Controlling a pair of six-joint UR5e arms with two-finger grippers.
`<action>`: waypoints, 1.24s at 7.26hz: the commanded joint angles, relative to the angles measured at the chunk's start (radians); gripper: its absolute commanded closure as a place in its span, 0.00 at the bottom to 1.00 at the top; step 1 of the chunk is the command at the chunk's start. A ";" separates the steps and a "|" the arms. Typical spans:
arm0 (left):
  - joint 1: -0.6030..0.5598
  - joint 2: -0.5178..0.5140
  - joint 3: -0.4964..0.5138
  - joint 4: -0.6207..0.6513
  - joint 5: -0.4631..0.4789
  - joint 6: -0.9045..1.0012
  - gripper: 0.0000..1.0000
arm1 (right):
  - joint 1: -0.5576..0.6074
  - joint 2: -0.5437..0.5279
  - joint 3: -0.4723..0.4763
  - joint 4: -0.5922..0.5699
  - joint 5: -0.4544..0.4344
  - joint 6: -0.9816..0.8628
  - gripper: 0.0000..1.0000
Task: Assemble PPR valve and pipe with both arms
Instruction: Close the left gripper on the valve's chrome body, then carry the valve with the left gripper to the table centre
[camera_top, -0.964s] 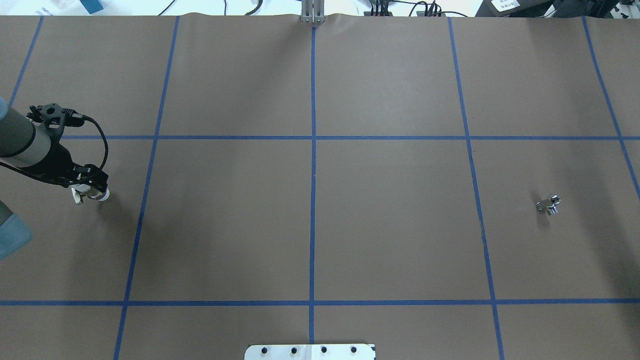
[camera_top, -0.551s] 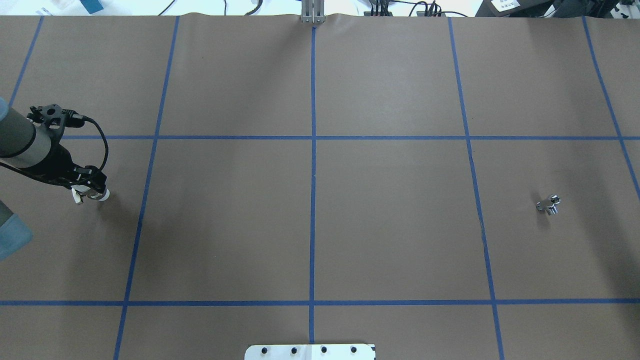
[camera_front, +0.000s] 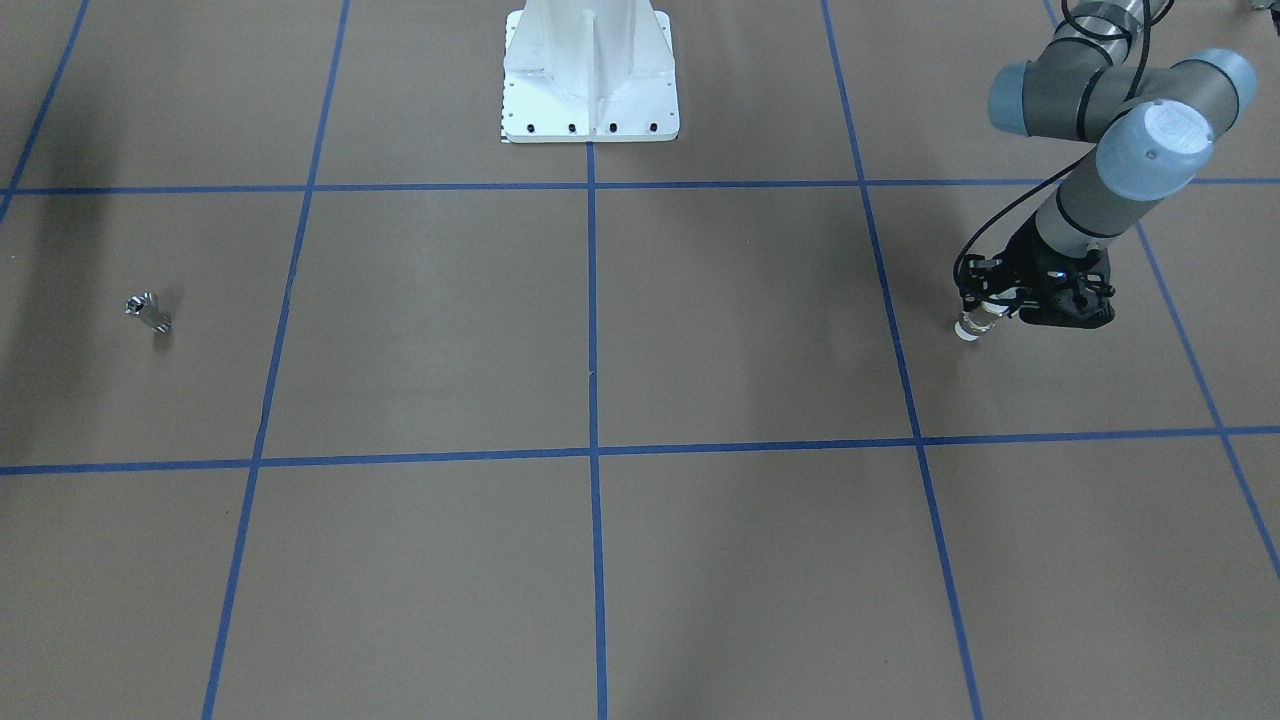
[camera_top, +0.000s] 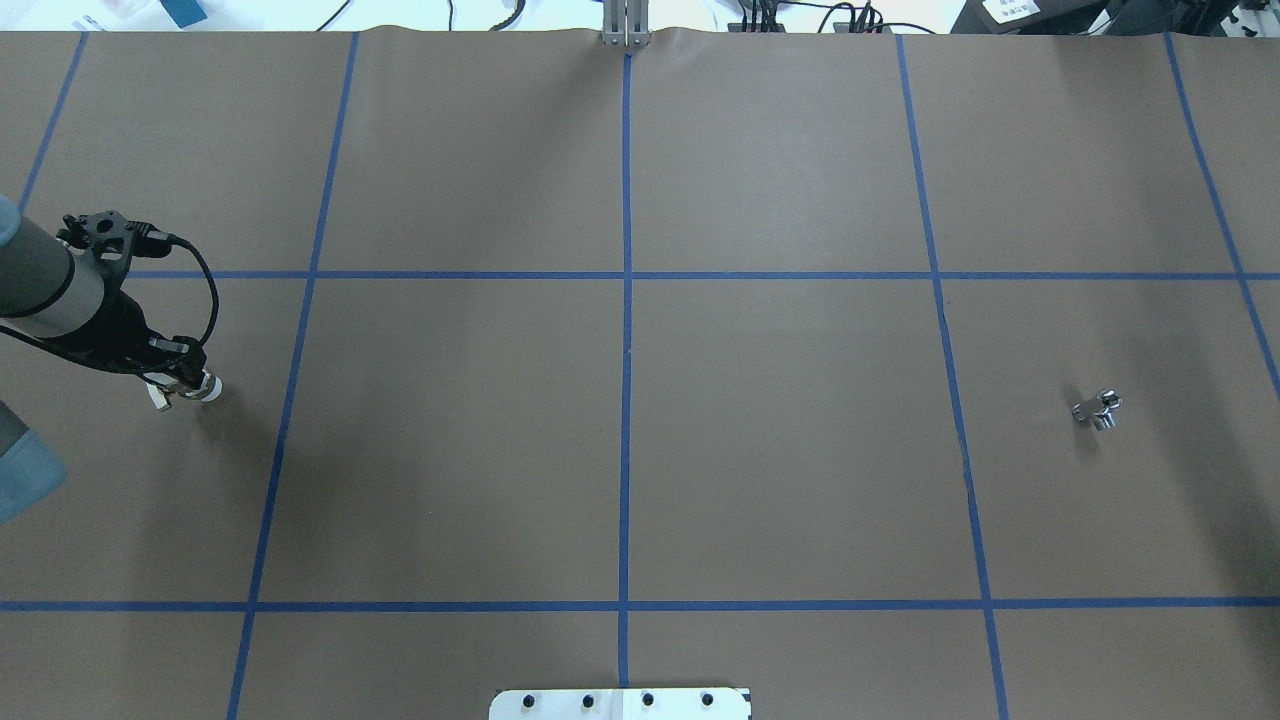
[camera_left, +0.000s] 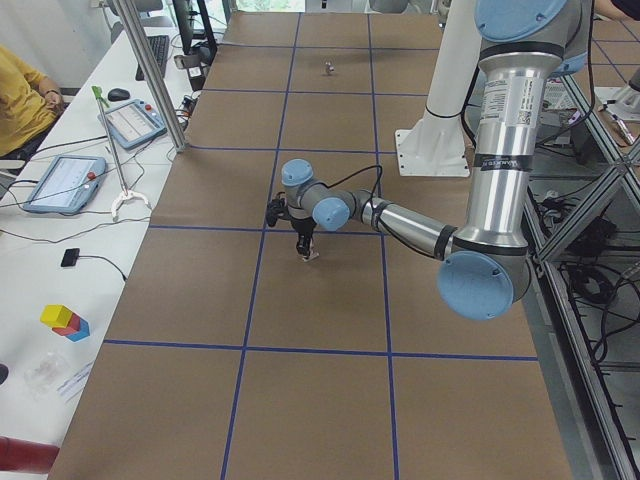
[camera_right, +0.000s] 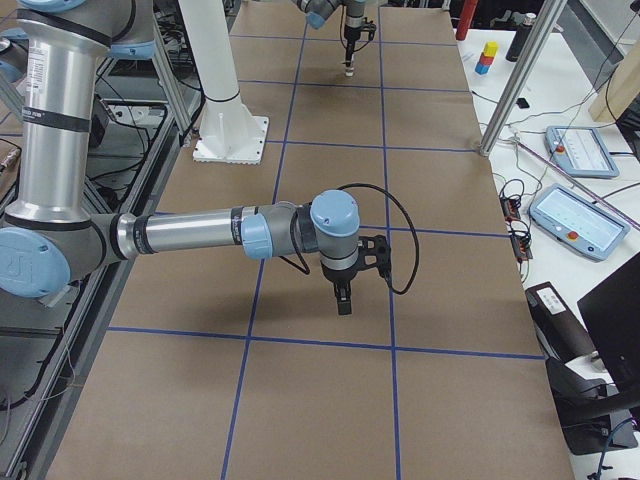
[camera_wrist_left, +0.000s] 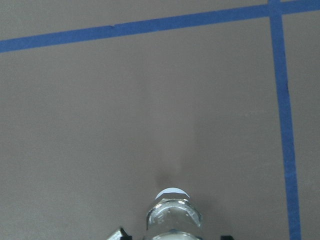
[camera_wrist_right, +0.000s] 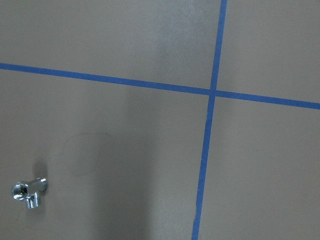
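While the black two-finger left end effector (camera_front: 988, 312) works at the right of the front-facing view, its fingers are closing round the PPR valve (camera_front: 968, 328), a small white plastic cylinder with silver metal bands. The valve's white end pokes out below, close to the brown paper worktop (camera_front: 600, 330) with its blue tape grid. The pipe (camera_front: 148, 312), a tiny shiny silver metal stub, lies well apart on the opposite side, with nothing touching it.

From overhead, the valve sits at the far left and the pipe at the far right. No right arm shows in this view.

Seen from the left end, the near arm points its end effector straight down with the valve under it. I cannot tell whether the valve touches the paper.

Seen from the right end, the right end effector (camera_right: 343, 300) hangs over bare paper, and I cannot tell how far open it is.

On the left wrist camera, the valve's metal band and white tip fill the bottom edge between two dark fingertips.

On the right wrist camera, the pipe lies on its side in the lower-left corner, well off centre.

As I judge it, the valve is not yet secured and gripping it is the step in hand. The right arm needs to centre over the pipe, descend and close on it. Both parts then need bringing together with their axes in line.
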 joint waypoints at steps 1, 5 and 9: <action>-0.003 0.004 -0.035 0.012 -0.002 -0.001 1.00 | 0.000 0.000 0.001 0.002 0.002 0.000 0.00; 0.006 -0.224 -0.138 0.379 -0.005 -0.052 1.00 | 0.000 0.000 0.001 0.002 0.002 0.000 0.00; 0.192 -0.676 0.126 0.479 0.006 -0.403 1.00 | 0.000 0.000 -0.001 -0.002 0.000 0.000 0.00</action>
